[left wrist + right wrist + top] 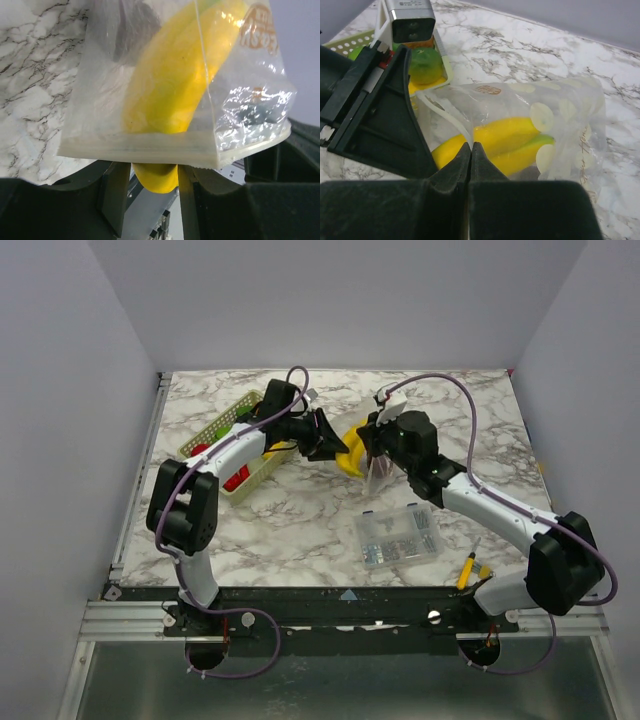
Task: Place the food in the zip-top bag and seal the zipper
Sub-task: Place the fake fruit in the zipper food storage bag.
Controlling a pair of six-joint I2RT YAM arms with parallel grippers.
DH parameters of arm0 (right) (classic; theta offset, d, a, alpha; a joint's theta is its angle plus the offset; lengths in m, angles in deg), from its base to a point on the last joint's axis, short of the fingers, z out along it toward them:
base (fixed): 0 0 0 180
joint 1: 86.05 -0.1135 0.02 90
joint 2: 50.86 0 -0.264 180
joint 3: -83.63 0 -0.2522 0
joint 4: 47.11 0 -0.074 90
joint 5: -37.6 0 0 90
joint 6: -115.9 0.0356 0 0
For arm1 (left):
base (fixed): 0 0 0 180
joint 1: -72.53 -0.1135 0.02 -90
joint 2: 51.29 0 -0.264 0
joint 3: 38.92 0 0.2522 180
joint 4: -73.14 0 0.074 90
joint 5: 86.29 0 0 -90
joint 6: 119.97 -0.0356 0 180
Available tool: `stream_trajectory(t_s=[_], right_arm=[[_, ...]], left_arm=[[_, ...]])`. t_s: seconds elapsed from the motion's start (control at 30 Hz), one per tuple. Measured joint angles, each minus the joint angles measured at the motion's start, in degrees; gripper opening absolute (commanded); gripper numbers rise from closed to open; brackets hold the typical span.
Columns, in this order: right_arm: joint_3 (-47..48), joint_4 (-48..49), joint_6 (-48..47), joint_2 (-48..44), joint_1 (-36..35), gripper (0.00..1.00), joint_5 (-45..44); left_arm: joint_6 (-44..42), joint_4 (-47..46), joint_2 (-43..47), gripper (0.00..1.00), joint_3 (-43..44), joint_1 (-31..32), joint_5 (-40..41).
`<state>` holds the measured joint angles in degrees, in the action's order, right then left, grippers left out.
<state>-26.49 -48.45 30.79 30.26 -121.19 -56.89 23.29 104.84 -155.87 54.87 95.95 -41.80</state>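
A yellow toy banana (pixel 175 85) lies mostly inside the dotted clear zip-top bag (pixel 100 90), held above the table's middle. Its end sticks out below the zipper strip (pixel 170 150). My left gripper (pixel 152 169) is shut on that end. My right gripper (pixel 471 146) is shut on the bag's mouth edge, with the banana (pixel 505 142) showing through the bag (pixel 565 110). In the top view the left gripper (pixel 325 440) and right gripper (pixel 378 445) face each other across the banana (pixel 350 460) and bag (pixel 380 477).
The lattice basket (pixel 215 430) at the left holds red toy food (pixel 237 478), and a green fruit (pixel 425 65) shows in the right wrist view. A clear compartment box (pixel 398 535) and a yellow-handled tool (pixel 467 570) lie near the front right.
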Motion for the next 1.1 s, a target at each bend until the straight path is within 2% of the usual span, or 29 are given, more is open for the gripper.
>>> stream_trajectory(t_s=[0.33, 0.53, 0.6, 0.63, 0.67, 0.73, 0.77, 0.8, 0.93, 1.1], right_arm=[[-1.01, 0.20, 0.09, -1.77, 0.00, 0.01, 5.84], [-1.01, 0.76, 0.17, -1.84, 0.00, 0.01, 6.91], [-1.01, 0.81, 0.22, -1.84, 0.00, 0.01, 6.91], [-1.01, 0.81, 0.24, -1.84, 0.00, 0.01, 6.88], [-1.01, 0.81, 0.24, -1.84, 0.00, 0.01, 6.88], [-1.01, 0.81, 0.24, -1.81, 0.00, 0.01, 6.86], [-1.01, 0.81, 0.26, -1.81, 0.00, 0.00, 6.84], [-1.01, 0.83, 0.24, -1.81, 0.00, 0.01, 6.84], [-1.01, 0.81, 0.24, -1.81, 0.00, 0.01, 6.45], [-1.01, 0.81, 0.33, -1.81, 0.02, 0.01, 6.05]], left_arm=[[4.26, -5.68, -0.33, 0.00, -0.15, -0.92, 6.32], [6.14, -7.61, -0.33, 0.03, -0.22, 0.72, 11.80], [5.88, -7.48, -0.35, 0.10, -0.22, 1.42, 13.49], [5.60, -7.39, -0.35, 0.17, -0.22, 1.75, 14.32], [4.92, -7.23, -0.35, 0.25, -0.22, 2.27, 15.52], [4.28, -7.06, -0.35, 0.51, -0.22, 2.97, 16.90], [3.74, -7.04, -0.33, 0.60, -0.24, 3.39, 17.51], [3.08, -7.21, -0.33, 0.65, -0.42, 3.80, 17.92], [1.99, -9.53, -0.20, 0.76, -2.89, 4.57, 17.86], [-0.79, -9.92, 1.49, 0.76, -7.37, 4.70, 17.79]])
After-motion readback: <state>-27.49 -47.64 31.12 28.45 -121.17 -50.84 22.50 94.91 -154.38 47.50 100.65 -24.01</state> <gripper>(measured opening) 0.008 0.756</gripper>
